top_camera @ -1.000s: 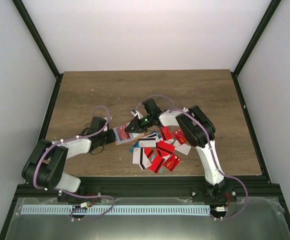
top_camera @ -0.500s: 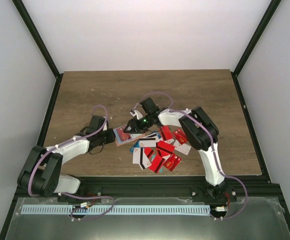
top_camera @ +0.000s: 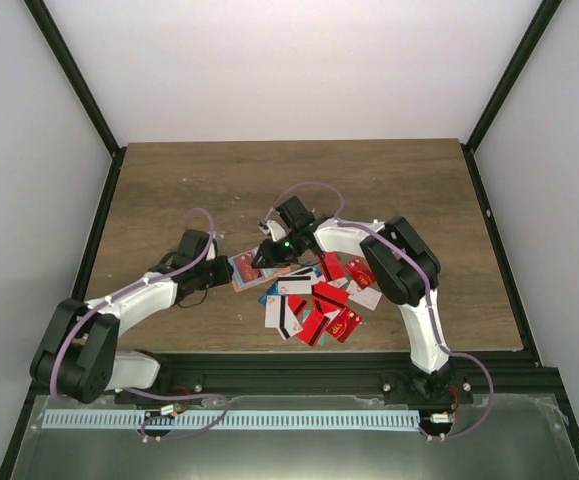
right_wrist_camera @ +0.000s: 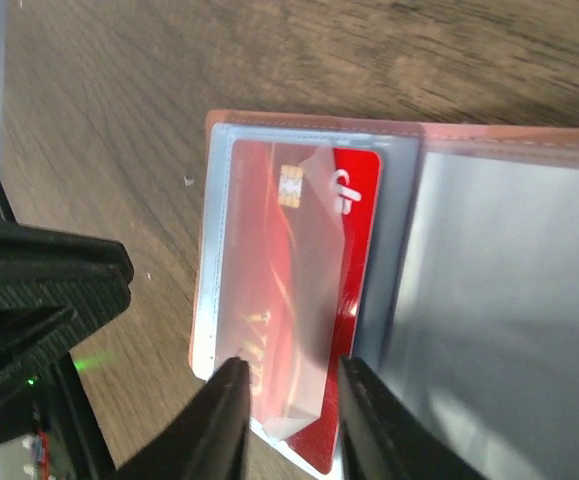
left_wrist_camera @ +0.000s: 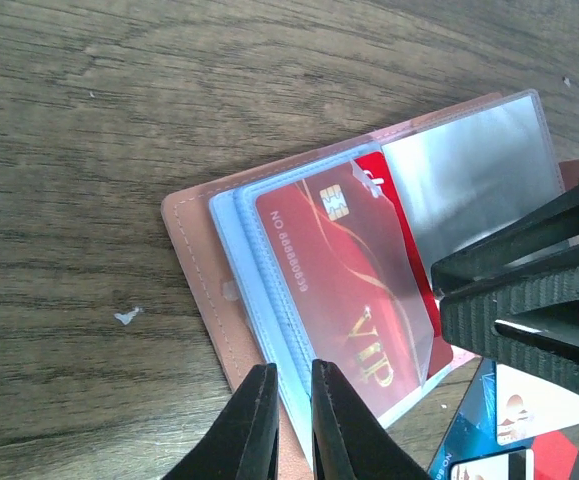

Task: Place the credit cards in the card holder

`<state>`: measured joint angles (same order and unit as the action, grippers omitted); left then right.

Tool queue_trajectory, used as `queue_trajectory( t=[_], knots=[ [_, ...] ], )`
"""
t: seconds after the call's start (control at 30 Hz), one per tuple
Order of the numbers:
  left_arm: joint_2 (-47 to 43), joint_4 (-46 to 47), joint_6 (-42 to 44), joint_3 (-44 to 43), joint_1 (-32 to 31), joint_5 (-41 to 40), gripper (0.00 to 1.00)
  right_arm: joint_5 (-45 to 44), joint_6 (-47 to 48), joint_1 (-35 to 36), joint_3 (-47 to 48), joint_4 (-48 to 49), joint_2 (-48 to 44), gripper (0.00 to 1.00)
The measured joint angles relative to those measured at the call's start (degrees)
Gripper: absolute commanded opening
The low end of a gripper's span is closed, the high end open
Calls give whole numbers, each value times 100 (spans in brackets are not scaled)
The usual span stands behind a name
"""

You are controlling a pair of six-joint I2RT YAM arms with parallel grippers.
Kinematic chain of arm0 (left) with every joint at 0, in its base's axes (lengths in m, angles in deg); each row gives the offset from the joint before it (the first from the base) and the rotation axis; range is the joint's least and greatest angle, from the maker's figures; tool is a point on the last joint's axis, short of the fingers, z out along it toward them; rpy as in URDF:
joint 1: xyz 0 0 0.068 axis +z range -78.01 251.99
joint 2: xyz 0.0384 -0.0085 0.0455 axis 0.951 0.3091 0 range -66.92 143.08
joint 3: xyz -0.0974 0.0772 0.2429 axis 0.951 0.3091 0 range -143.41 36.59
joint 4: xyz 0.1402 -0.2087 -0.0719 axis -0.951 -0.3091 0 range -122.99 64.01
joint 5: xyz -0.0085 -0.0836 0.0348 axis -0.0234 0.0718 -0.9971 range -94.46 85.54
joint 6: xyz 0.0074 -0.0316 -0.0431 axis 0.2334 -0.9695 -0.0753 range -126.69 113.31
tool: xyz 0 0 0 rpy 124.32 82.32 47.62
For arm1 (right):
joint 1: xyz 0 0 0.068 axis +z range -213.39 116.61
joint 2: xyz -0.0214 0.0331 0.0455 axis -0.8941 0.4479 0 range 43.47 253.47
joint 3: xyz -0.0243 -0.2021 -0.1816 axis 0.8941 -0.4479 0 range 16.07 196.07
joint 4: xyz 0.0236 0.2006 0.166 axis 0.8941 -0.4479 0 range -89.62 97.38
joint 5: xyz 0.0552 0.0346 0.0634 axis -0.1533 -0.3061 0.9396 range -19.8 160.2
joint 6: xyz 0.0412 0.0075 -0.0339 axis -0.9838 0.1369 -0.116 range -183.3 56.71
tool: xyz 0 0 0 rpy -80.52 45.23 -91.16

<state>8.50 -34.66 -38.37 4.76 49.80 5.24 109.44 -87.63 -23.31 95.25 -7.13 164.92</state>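
Black-fingered and pressed all but together, the left gripper (left_wrist_camera: 289, 378) sits at the near corner of the card holder (left_wrist_camera: 194, 255). We judge it is there to keep the salmon-brown wallet from sliding. Whether it nips the leather edge or only bears on it, we cannot tell.

Opposite, the right gripper (right_wrist_camera: 294, 368) hangs over the holder's open side. Its jaws stand apart with nothing clamped between them that we can make out, and the end of a red VIP card (right_wrist_camera: 289, 260) shows in the gap. That card lies tucked among the holder's clear plastic sleeves (left_wrist_camera: 469, 170), with some bare red showing past the film. We reckon it is mostly seated and perhaps wants a last nudge.

The holder lies open and flat on the wooden table (top_camera: 269, 180), between the two wrists. Just beside the holder, on the right arm's side, the loose credit cards (top_camera: 319, 305) lie in an overlapping heap, mostly red, handy for that arm. We take most of the job as yet to do.
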Motion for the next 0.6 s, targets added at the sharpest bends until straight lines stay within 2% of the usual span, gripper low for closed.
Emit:
queue_trajectory(
  t=[0.13, 0.27, 0.4, 0.6],
  knots=[
    [55, 46, -28, -4, -11, 81, 11, -136, 46, 52, 0, -48, -17, 11],
    [184, 90, -66, -44, -35, 114, 9, -192, 94, 52, 4, -44, -17, 5],
    [256, 136, -81, -55, -35, 109, 9, -221, 122, 52, 26, -42, -15, 1],
    [334, 175, -90, -61, -35, 109, 9, -286, 138, 52, 94, -9, 24, 1]
  ],
)
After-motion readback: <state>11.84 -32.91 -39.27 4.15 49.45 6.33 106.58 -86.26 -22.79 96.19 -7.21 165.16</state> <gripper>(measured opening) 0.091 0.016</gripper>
